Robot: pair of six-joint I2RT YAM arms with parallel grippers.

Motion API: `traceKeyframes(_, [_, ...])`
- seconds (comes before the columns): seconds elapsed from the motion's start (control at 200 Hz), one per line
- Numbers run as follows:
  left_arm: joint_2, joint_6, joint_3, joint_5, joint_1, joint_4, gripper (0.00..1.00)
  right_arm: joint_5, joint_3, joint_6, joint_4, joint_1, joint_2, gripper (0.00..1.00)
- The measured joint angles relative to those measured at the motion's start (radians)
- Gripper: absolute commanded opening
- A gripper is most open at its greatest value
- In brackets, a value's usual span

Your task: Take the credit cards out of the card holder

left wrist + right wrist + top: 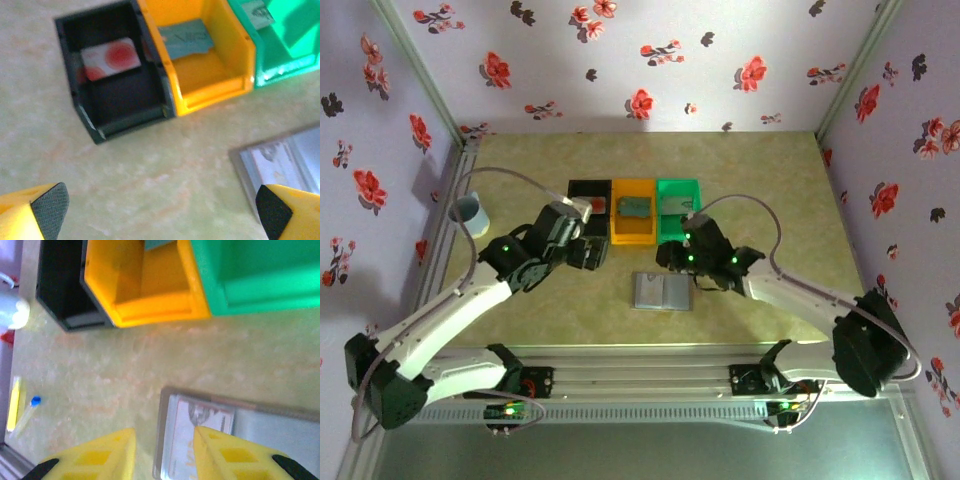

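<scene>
While the card holder [662, 291] lies spread open on the counter [780, 190] just before three bins, the credit cards [634, 207] rest apart from it, one per bin: a white card [111, 58] with red spots in the black bin [85, 115], a grey-green card [185, 39] in the orange bin [215, 85], and a silvery card [675, 203] in the green bin [678, 228]. The left hand [162, 210] gapes wide and holds nothing. The right hand [164, 455] has its fingers parted (less widely) over the holder's edge.
</scene>
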Motion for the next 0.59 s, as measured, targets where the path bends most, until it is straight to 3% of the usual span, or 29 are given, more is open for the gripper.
traceKeyframes(0.255, [0.022, -0.200, -0.097, 0.143, -0.077, -0.029, 1.00, 0.024, -0.197, 0.095, 0.177, 0.048, -0.038, 0.33])
traceKeyframes(0.595, [0.151, -0.399, -0.153, 0.193, -0.153, 0.026, 1.00, 0.031, -0.255, 0.143, 0.311, 0.062, 0.006, 0.32])
